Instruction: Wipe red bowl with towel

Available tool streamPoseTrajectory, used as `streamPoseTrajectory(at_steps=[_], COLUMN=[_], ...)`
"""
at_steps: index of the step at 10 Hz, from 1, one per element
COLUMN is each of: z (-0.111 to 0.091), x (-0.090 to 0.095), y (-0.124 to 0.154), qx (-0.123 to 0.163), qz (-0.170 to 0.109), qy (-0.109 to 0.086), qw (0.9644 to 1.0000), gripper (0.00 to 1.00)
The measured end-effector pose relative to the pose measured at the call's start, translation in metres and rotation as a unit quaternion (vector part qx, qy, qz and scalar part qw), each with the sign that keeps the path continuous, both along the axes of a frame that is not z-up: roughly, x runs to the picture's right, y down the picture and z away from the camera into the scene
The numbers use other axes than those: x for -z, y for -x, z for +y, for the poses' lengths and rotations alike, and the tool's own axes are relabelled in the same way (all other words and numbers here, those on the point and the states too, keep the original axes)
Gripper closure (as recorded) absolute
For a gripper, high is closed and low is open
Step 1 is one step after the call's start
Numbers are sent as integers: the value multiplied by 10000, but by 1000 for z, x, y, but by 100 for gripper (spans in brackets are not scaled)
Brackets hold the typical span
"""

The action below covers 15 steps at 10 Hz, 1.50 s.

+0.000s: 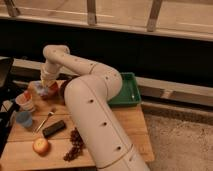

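On the counter (pixel 125 125), a blue cup (pixel 23 119) stands in front of the red bowl (pixel 54 89) and out to its left; what it holds I cannot tell. Just beyond it, a pale cup (pixel 25 101) with something reddish at its rim sits closer to the bowl, apart from it on the left.

Now the red bowl itself, at the counter's far left: a pale bluish towel (pixel 41 90) lies bunched in it, covering its left half. Well off to the bowl's right, the green tray (pixel 127 90) rests at the far edge, partly hidden behind the arm.

The white arm (pixel 92 115) climbs from the near edge, bends right of the bowl, then arches over and drops steeply. The hand (pixel 46 82) is down on the towel, right over the bowl; whether it is spread or pinching, I cannot tell.
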<state>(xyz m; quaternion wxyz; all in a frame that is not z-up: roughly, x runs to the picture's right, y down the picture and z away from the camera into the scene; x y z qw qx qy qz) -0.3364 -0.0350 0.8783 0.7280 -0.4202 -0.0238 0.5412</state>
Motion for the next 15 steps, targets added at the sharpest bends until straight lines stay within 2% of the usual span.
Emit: streamPoseTrajectory(at_steps=[3, 4, 6, 8, 11, 13, 15], z=[-9, -15, -20, -18, -4, 6, 20], x=[-9, -15, -20, -25, -30, -30, -28], y=[-20, -25, -22, -7, 20, 32, 39], qx=[106, 134, 200, 302, 456, 460, 516], qz=[511, 690, 782, 753, 552, 394, 299], qy=[-80, -187, -311, -405, -478, -437, -278], qw=[9986, 9974, 9963, 9959, 9963, 9972, 9978], gripper=[100, 100, 100, 100, 100, 100, 100])
